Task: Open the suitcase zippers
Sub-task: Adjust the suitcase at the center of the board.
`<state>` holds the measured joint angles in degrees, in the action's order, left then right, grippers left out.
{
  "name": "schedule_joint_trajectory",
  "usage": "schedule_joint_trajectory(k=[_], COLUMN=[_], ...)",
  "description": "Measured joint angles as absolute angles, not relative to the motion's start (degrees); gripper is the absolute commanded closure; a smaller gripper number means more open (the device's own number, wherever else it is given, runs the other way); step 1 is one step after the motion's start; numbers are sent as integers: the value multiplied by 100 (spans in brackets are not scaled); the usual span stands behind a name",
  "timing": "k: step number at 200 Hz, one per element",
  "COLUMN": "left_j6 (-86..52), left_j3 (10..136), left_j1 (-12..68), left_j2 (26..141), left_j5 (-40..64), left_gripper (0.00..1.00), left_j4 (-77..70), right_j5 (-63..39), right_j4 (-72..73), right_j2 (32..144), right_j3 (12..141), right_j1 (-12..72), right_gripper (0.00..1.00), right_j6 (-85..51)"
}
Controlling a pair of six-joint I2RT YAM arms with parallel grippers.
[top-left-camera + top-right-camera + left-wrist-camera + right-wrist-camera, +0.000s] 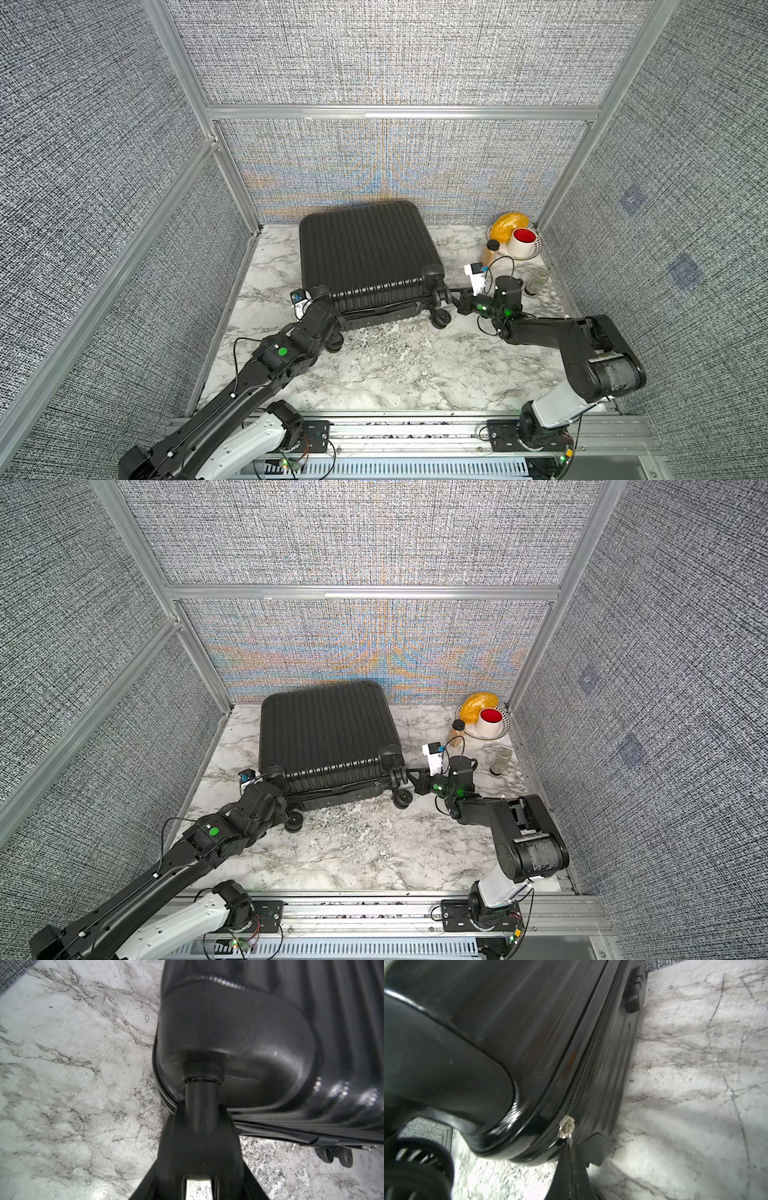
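Fingers (564, 1169) of right gripper (571, 1148) pinch the silver zipper pull (567, 1128) at lower centre; left gripper (200, 1148), half-open, clasps black ribbed suitcase's (365, 253) wheel stem (200, 1105).

The suitcase (365, 253) is a small black hard-shell case with ribs along its shell. It lies flat on one broad side at the back of the marble surface (395, 374), its end with the black double wheels (441, 318) turned toward the robot. The zipper track (588, 1068) runs as a thin black toothed line along the seam between the two shells, and its silver slider (566, 1126) sits at a rounded corner beside a wheel housing, with the pull (570, 1140) pinched in the right gripper (571, 1157).
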<state>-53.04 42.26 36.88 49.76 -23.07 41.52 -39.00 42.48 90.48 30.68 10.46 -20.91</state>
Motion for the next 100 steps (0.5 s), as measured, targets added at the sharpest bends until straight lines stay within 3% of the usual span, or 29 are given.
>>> schedule_joint_trajectory(k=[39, 100], left_j6=[-4595, -3461], left_j3=[4436, 5428], left_j1=[2910, 1903], left_j2=[5308, 6672], left_j5=[-1981, -1643], left_gripper=[84, 69], left_j4=[4042, 4088], right_j5=[-3566, -2762], right_j4=[3990, 3726], right_j2=[8357, 7577], right_j3=[2591, 2191], right_j1=[1356, 2294], right_gripper=[100, 100], right_j6=[-2112, -2355])
